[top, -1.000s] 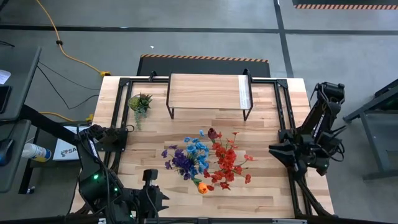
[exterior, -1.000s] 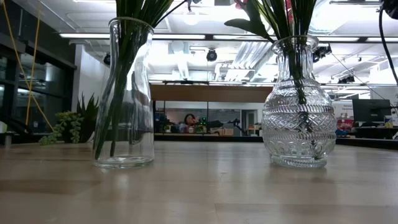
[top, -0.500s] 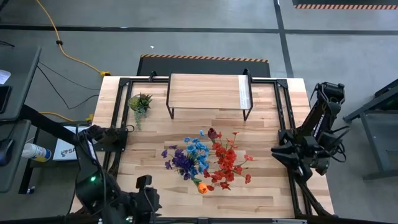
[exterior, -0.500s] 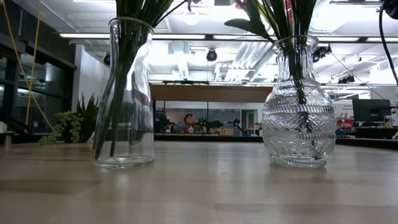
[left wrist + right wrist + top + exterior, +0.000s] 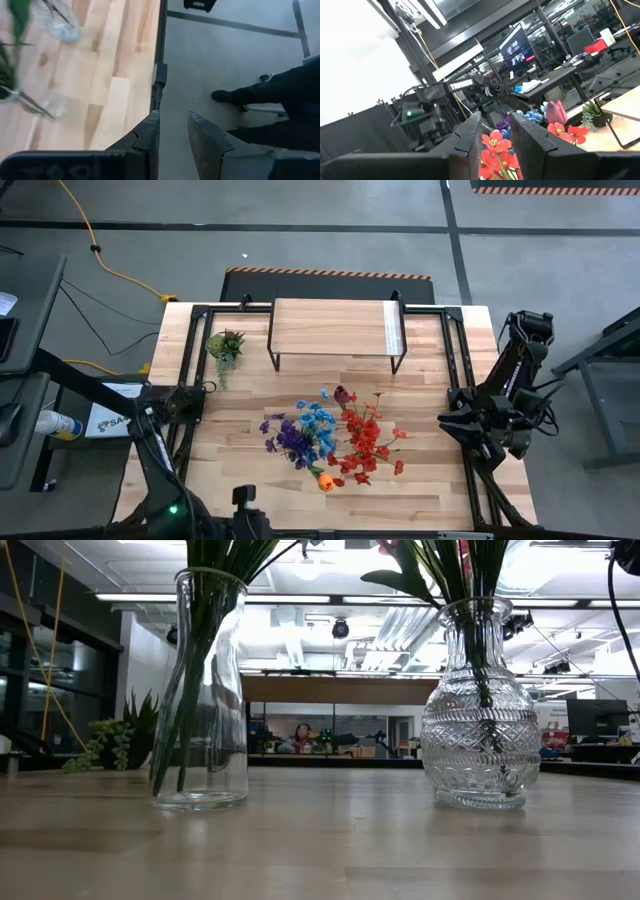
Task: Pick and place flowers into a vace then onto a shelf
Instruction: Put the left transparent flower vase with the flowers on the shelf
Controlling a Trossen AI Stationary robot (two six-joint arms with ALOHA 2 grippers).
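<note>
The flowers stand with their stems in two glass vases at the table's middle. Blue and purple ones fill the plain vase. Red ones, an orange one and a maroon tulip fill the patterned vase. The shelf stands bare at the far edge. My left gripper hangs over the near edge, left of the flowers, open with a narrow gap and nothing in it. My right gripper waits at the right edge, open, facing the flowers.
A small spiky potted plant sits left of the shelf. A black frame rail runs along the table's edge. Beyond it, a person's dark shoe and leg show on the floor. Bare wood lies between the flowers and the shelf.
My left gripper has gone toward the table's near edge and down, rolling a little as it went. Its fingers keep the same narrow gap. The flowers and both vases stand as before.
</note>
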